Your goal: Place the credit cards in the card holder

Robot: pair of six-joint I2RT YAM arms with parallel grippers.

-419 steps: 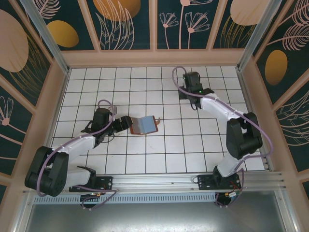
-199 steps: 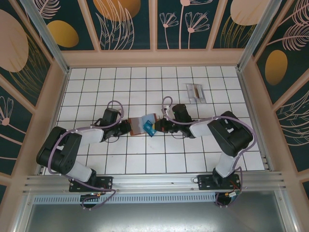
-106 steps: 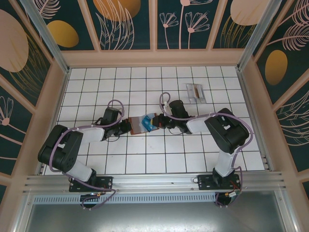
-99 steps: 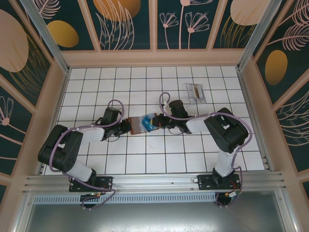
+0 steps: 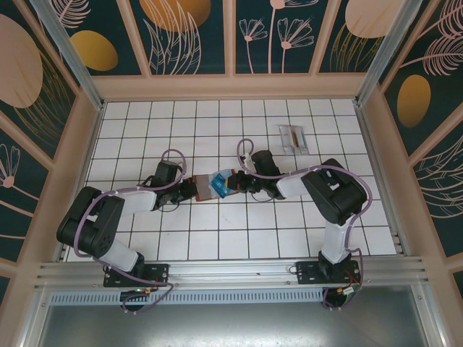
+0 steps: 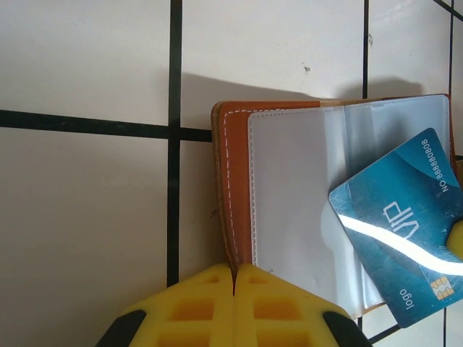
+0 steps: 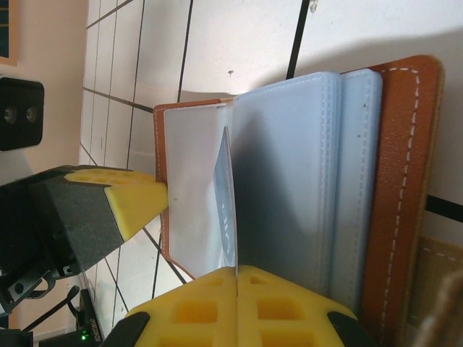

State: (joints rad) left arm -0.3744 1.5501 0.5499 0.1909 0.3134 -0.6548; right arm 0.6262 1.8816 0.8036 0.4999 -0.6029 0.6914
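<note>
The reddish-brown card holder lies open on the tiles, its blue-grey lining facing up. My left gripper is shut on its left leather edge; the yellow pads meet on the leather. The blue credit card lies slanted over the holder's clear pocket. My right gripper is shut on this card, which stands edge-on between the pockets. Its printed face shows in the left wrist view. A clear plastic holder lies at the back right.
Wooden walls ring the white tiled floor. Both arms meet at the middle of the floor, and the right arm's elbow rises to the right. An aluminium rail runs along the near edge.
The right arm came from the far clear plastic holder with the blue card to the card holder. In the last half second the card edged left over the pockets. The left gripper had come down and shut.
</note>
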